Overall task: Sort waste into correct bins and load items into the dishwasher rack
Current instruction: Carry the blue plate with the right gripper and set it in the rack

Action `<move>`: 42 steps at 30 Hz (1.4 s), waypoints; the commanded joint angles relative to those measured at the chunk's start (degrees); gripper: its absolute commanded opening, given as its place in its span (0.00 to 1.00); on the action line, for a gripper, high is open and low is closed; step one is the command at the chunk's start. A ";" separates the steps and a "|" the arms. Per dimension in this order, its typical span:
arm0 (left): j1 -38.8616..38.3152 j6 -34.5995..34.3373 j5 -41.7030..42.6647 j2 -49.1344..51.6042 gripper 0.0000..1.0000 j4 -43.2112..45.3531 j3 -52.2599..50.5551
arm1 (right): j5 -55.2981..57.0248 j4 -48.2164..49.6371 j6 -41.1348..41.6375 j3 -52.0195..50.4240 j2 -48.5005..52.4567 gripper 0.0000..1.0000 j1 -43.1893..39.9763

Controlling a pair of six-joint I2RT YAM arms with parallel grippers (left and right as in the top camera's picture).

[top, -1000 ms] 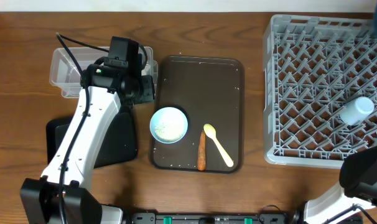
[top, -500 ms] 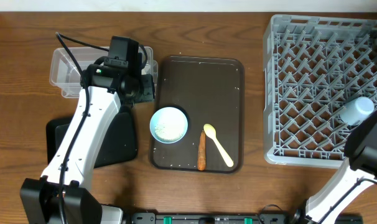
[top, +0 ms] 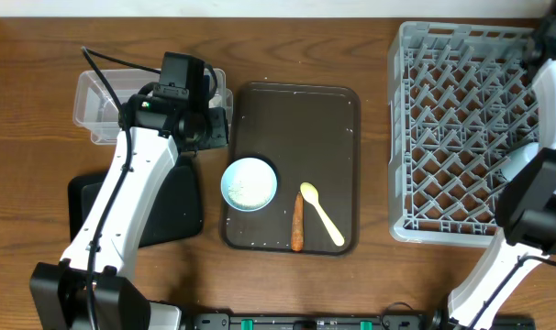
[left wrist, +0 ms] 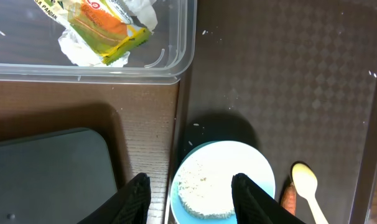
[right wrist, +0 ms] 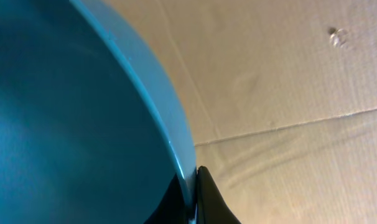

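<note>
My left gripper (left wrist: 191,198) is open and empty, hovering above the left rim of the light blue bowl (left wrist: 221,186), which holds white rice. The bowl (top: 250,184) stands on the dark brown tray beside the orange carrot (top: 297,223) and the pale yellow spoon (top: 321,214). The yellow-green wrapper (left wrist: 104,28) and white tissue lie in the clear tub (top: 99,105). The black tray (top: 172,211) lies below the tub. My right gripper (right wrist: 193,186) is shut on the rim of the dark blue plate (right wrist: 64,112), at the far right of the grey rack (top: 461,137).
The dark brown serving tray (top: 305,128) sits between the bins and the rack. My left arm (top: 131,183) crosses over the black tray. My right arm (top: 535,211) covers the rack's right side. The right wrist view shows cardboard behind the plate.
The right arm has swung up along the rack's right edge toward its far right corner and now partly hides the cup. The left arm has not moved.
</note>
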 commanded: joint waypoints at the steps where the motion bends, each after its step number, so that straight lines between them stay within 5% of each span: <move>1: 0.28 0.52 -0.92 -0.39 0.46 -0.17 -0.68 | -3.13 -5.25 6.34 -0.79 2.60 0.01 2.25; 9: 0.28 0.55 -0.94 -0.39 0.45 -0.42 -0.68 | -9.92 -21.81 19.19 -0.79 2.40 0.29 5.35; 15: 0.28 0.57 -0.96 -0.39 0.46 -0.83 -0.68 | -17.11 -24.92 21.22 -0.76 -0.85 0.33 5.38; 24: 0.28 0.57 -0.94 -0.39 0.46 -1.70 -0.68 | -32.44 -25.20 21.22 -0.76 -13.86 0.65 5.38; 42: 0.28 0.55 -0.94 -0.39 0.46 -1.68 -0.68 | -48.78 -32.20 21.22 -0.79 -18.64 0.70 5.33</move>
